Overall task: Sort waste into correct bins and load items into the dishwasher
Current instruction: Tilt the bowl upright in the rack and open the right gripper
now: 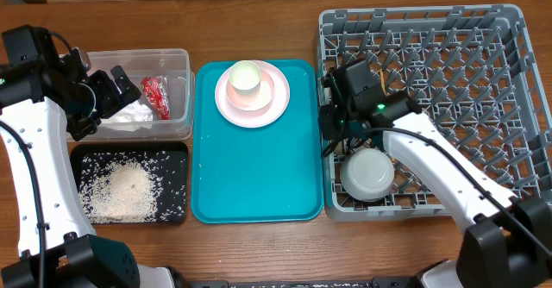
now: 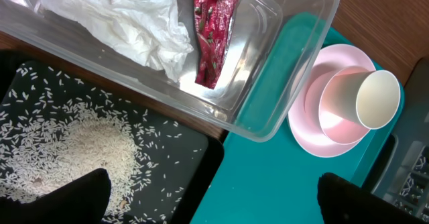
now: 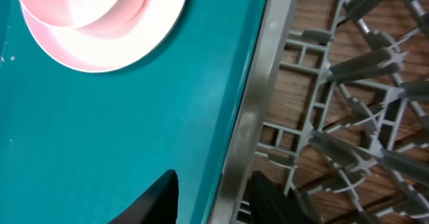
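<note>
Pale pink plate point(image 1: 276, 109), stacked with bowl point(image 2: 338, 113) and cream cup point(image 2: 377, 100), sits on the teal tray point(image 1: 259, 176); our left gripper point(image 2: 218, 194) gapes empty, whether the right gripper point(image 3: 214, 197) grips we cannot tell

One rack point(image 1: 483, 72). One teal tray point(image 1: 259, 180). One clear tub point(image 1: 185, 90). One black tray point(image 1: 129, 222). One plate point(image 1: 276, 109). One cup point(image 1: 245, 77). Two bowls: a pink one point(image 2: 338, 113) on the plate and a pale one point(image 1: 366, 174) in the rack. One red wrapper point(image 1: 156, 96). One white tissue point(image 1: 129, 115). One heap of rice point(image 1: 121, 191), with loose grains around it, too many to count. Two arms, left point(image 1: 34, 150) and right point(image 1: 431, 163).
</note>
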Robot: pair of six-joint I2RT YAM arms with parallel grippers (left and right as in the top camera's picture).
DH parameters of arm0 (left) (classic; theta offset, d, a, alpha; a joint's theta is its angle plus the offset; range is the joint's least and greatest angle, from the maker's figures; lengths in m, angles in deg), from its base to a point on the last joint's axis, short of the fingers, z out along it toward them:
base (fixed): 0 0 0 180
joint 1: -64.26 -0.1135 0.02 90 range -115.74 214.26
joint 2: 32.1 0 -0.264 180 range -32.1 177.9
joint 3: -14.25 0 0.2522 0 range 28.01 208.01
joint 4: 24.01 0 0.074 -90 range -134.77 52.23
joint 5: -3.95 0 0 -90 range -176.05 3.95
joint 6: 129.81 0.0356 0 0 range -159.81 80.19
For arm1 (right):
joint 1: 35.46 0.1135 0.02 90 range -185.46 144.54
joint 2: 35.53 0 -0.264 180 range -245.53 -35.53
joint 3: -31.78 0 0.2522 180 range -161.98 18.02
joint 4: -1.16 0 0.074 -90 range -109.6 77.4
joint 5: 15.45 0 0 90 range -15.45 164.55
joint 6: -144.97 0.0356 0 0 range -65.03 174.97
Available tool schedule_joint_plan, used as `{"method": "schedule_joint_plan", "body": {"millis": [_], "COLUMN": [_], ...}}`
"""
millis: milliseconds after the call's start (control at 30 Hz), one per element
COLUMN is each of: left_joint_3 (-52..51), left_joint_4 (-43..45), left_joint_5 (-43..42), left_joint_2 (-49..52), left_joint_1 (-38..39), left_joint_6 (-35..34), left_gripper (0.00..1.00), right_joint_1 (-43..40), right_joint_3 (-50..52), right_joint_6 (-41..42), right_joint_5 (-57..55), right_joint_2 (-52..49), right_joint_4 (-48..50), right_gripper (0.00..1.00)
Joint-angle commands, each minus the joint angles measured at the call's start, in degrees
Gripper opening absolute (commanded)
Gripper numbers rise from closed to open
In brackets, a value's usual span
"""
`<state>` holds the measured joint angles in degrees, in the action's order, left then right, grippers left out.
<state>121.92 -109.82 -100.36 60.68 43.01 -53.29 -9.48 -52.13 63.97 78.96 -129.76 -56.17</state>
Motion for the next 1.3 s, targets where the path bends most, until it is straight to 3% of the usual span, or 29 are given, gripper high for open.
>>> {"method": "schedule_joint_plan", "body": {"millis": [0,300,667,867,1267], "left_joint_3": [0.79,0.79,0.79,0.79,0.79], "left_joint_4": [0.11,0.11,0.11,0.11,0.11], "left_joint_5": [0.15,0.15,0.15,0.15,0.15], "left_joint_2": [-0.94,-0.94,-0.94,-0.94,-0.94], "left_joint_1": [0.26,0.28,0.31,0.33,0.28], "left_joint_6": [0.63,0.63,0.63,0.63,0.63], "left_gripper": [1.00,1.00,1.00,1.00,1.00], "right_joint_1": [0.33,0.33,0.33,0.33,0.33], "right_joint_3": [0.61,0.76,1.03,1.66,1.64], "right_joint_6": [0.02,0.04,1.20,1.33,1.33], "right_joint_5": [-0.50,-0.48,-0.46,-0.48,-0.48], "right_joint_2": [-0.46,-0.46,-0.63,-0.72,-0.72], "right_joint_4": [0.42,-2.82,-3.21,-3.58,-6.10], "right_gripper": [0.35,0.20,0.27,0.15,0.12]}}
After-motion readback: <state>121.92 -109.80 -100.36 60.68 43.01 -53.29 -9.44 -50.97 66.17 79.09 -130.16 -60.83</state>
